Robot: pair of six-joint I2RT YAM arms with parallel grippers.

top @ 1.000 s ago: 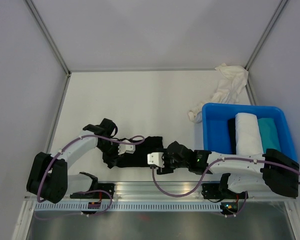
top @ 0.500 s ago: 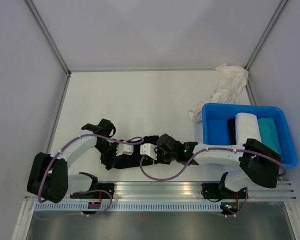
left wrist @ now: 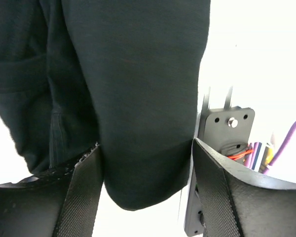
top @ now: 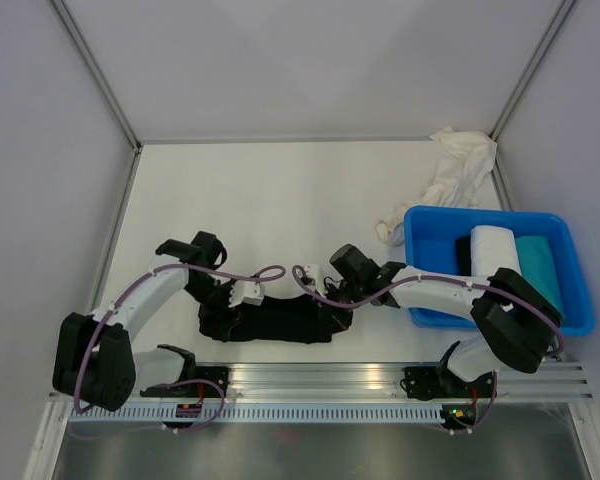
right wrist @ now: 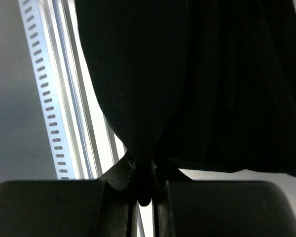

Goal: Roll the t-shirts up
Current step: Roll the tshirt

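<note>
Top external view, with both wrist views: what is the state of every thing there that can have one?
black cloth t-shirt: long bundle near the table's front edge, held at its right end only.
left gripper: opening at the bundle's thick left end.
right gripper: shut on a thin fold.
white t-shirt: rolled, inside the blue plastic bin.
teal t-shirt: folded or rolled, beside it.
white crumpled cloth: loose, unrolled.

A plain black t-shirt [top: 275, 322] is seen left of the blue bin [top: 485, 212]. Within the bin, a white t-shirt [top: 493, 255] and a teal t-shirt [top: 542, 262] are seen. Behind it, a white cloth [top: 450, 175] is seen.
</note>
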